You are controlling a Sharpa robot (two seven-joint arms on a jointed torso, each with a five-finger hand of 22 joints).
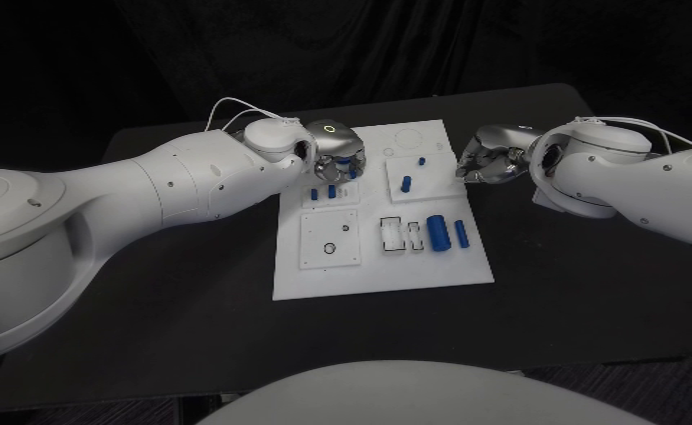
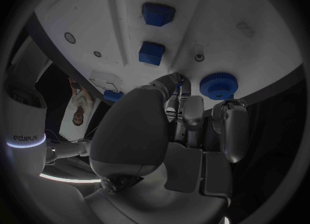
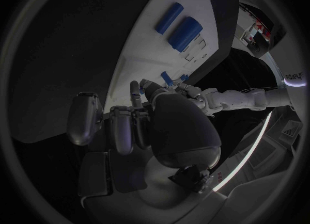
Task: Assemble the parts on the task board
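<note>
My left hand (image 1: 335, 157) hovers over the white plastic task board's (image 1: 378, 271) far-left small blue parts (image 1: 330, 191), nearer than my right hand (image 1: 490, 165); my left hand's fingers are partly open; whether my right hand's are clenched, I cannot tell.

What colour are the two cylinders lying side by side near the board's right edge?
Blue, clearest in the head view: the cylinders on the white board.

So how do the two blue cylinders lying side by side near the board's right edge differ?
The inner blue cylinder is clearly thicker; the outer blue cylinder, nearer the task board's right edge, is slim. In the right wrist view the thick one again looks bulkier than the slim one. Both are blue, lie flat and parallel, and neither hand touches them.
</note>
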